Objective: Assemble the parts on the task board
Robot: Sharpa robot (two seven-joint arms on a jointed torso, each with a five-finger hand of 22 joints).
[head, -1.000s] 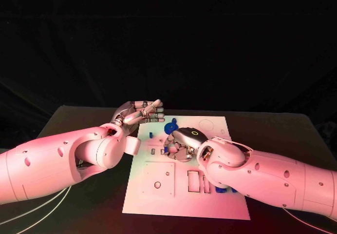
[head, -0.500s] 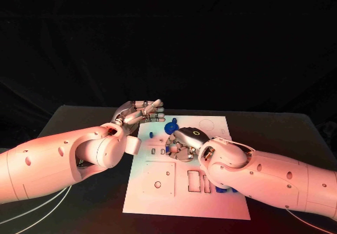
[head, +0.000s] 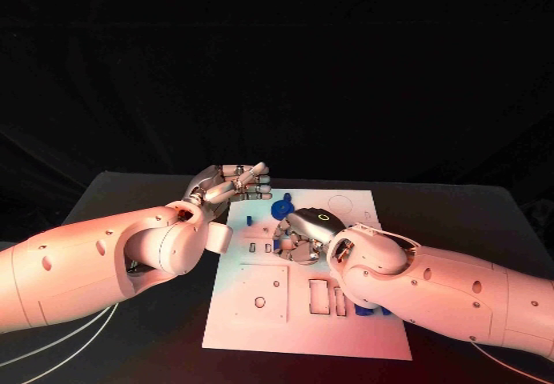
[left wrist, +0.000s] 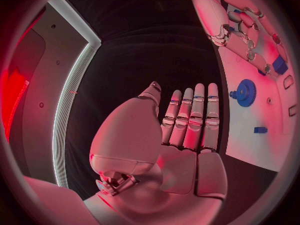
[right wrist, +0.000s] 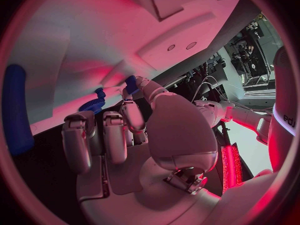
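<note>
The white task board lies in the middle of the table. My right hand hovers over its middle with fingers curled, and its thumb and a finger pinch a small blue part, also seen as the blue part. A blue gear stands on the board just beyond that hand, and the gear is near another small blue piece. My left hand is at the board's far left corner, with straight fingers holding nothing.
More blue parts lie on the board's right side beside my right forearm. A long blue piece lies near the right hand. Several cut-out slots mark the near half of the board. Black table surrounds the board.
</note>
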